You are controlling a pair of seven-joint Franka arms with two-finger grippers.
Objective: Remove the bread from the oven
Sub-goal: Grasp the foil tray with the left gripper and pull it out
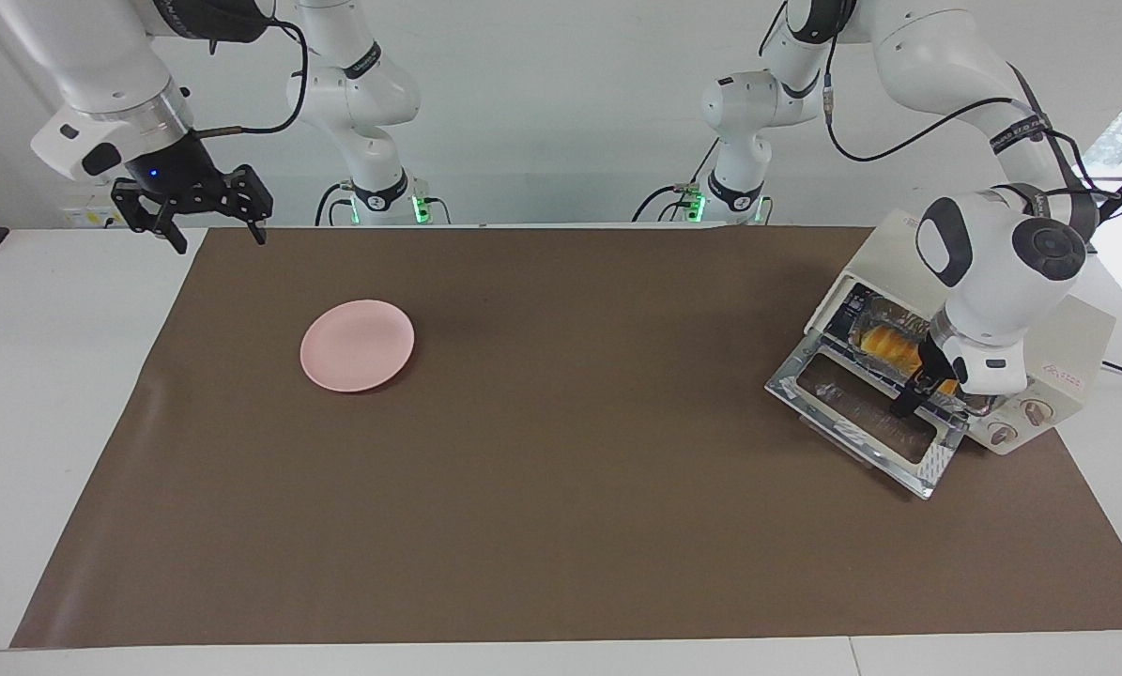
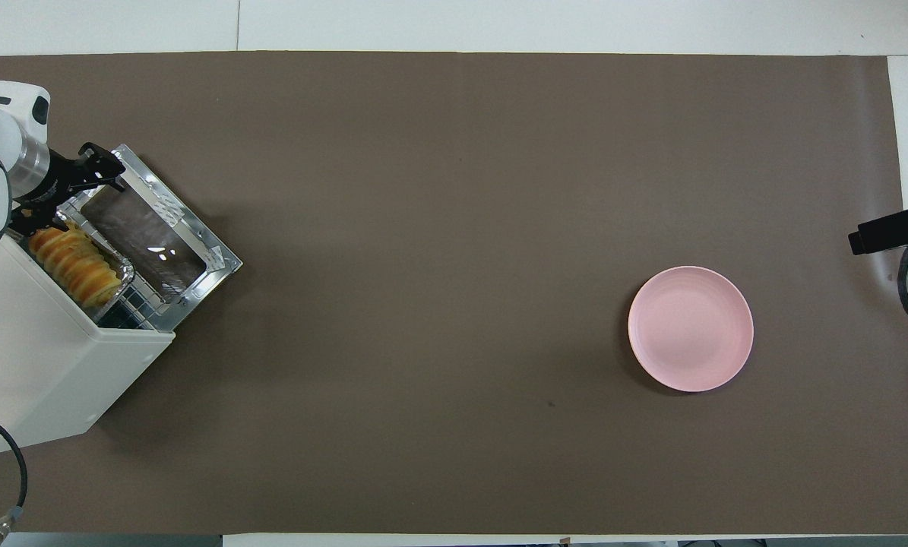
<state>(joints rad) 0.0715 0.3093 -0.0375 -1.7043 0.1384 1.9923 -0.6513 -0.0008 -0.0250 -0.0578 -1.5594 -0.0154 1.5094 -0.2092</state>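
The cream-white oven [image 1: 1077, 347] stands at the left arm's end of the table, and its glass door [image 1: 861, 413] is dropped open. The ridged golden bread [image 1: 884, 343] lies in a silver foil tray [image 2: 123, 277] at the oven's mouth, on the wire rack. My left gripper [image 1: 922, 380] is open at the mouth, at the end of the bread toward the knobs, with one finger over the door. In the overhead view the oven [image 2: 43, 365], the bread [image 2: 74, 266] and the left gripper [image 2: 66, 194] show too. My right gripper [image 1: 213, 230] is open and waits, raised over the mat's edge at the right arm's end.
A pink plate [image 1: 357, 345] lies on the brown mat toward the right arm's end and also shows in the overhead view [image 2: 690, 328]. Two round knobs [image 1: 1035, 410] sit on the oven's front beside the door. A black cable runs from the oven's back.
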